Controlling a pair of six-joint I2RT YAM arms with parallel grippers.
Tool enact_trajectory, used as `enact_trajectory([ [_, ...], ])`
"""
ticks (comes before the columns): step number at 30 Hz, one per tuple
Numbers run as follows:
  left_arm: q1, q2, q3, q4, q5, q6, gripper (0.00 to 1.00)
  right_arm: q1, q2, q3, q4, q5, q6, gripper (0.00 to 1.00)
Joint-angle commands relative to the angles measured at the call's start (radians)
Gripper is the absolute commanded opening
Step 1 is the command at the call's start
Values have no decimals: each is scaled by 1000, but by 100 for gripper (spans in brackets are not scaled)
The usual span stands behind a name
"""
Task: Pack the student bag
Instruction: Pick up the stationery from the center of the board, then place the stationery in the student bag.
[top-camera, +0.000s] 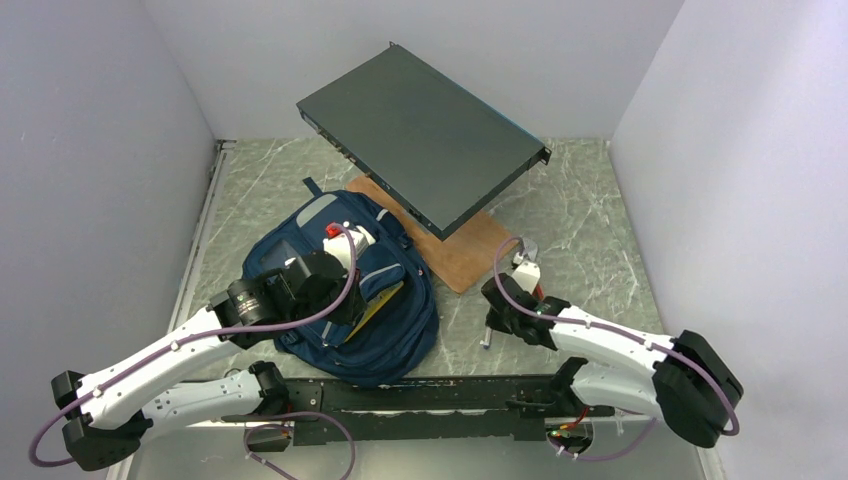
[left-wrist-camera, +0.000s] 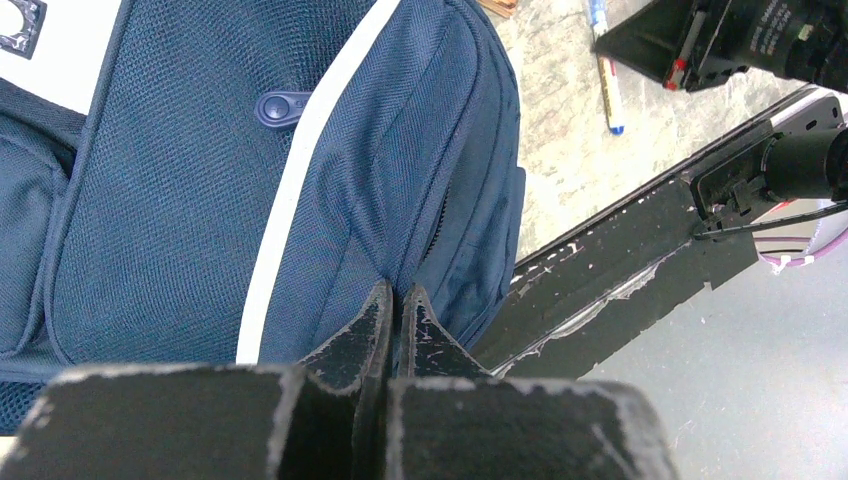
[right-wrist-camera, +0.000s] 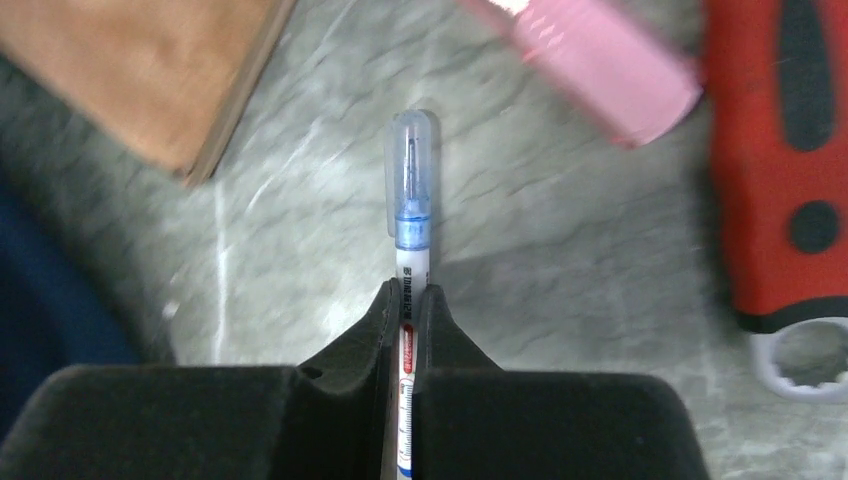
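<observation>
The student bag (top-camera: 400, 330) is a navy backpack with light stripes, lying flat at the centre-left; its fabric fills the left wrist view (left-wrist-camera: 200, 200). A yellow item (top-camera: 382, 300) shows in its opening. My left gripper (top-camera: 352, 305) rests on the bag, and in the left wrist view it (left-wrist-camera: 397, 292) is shut on a fold of fabric beside the zip. My right gripper (top-camera: 492, 325) is right of the bag, low over the table. In the right wrist view it (right-wrist-camera: 410, 290) is shut on a white pen with a clear blue cap (right-wrist-camera: 411, 190).
A dark grey flat box (top-camera: 425, 135) lies tilted on a brown board (top-camera: 455, 255) behind the bag. A pink item (right-wrist-camera: 600, 60) and a red and black tool (right-wrist-camera: 780, 150) lie by the right gripper. A white and red part of my left gripper is over the bag. A black rail (top-camera: 440, 395) runs along the near edge.
</observation>
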Motion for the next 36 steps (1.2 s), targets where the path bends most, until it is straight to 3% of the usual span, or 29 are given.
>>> enact_trajectory([
  [1, -10, -20, 57, 73, 40, -44, 0, 48, -111, -22, 109, -193, -82, 0],
  [5, -10, -45, 33, 101, 38, -51, 0, 172, -356, -148, 497, -314, -43, 0],
  [7, -10, -53, 22, 112, 39, -58, 0, 224, -400, -210, 691, -326, 46, 0],
  [12, -10, -33, 38, 112, 62, -55, 0, 259, -202, -163, 979, -452, 131, 0],
  [16, -10, -34, 40, 109, 58, -59, 0, 327, -7, -125, 1214, -421, 177, 0],
  [24, -10, -35, 29, 119, 85, -71, 0, 444, 209, 1, 1311, -221, 147, 0],
  [30, -10, -24, 51, 98, 87, -68, 0, 471, 334, 98, 1258, -4, 164, 0],
  [36, -10, -22, 64, 94, 112, -78, 0, 481, 479, 144, 1390, 70, 175, 0],
])
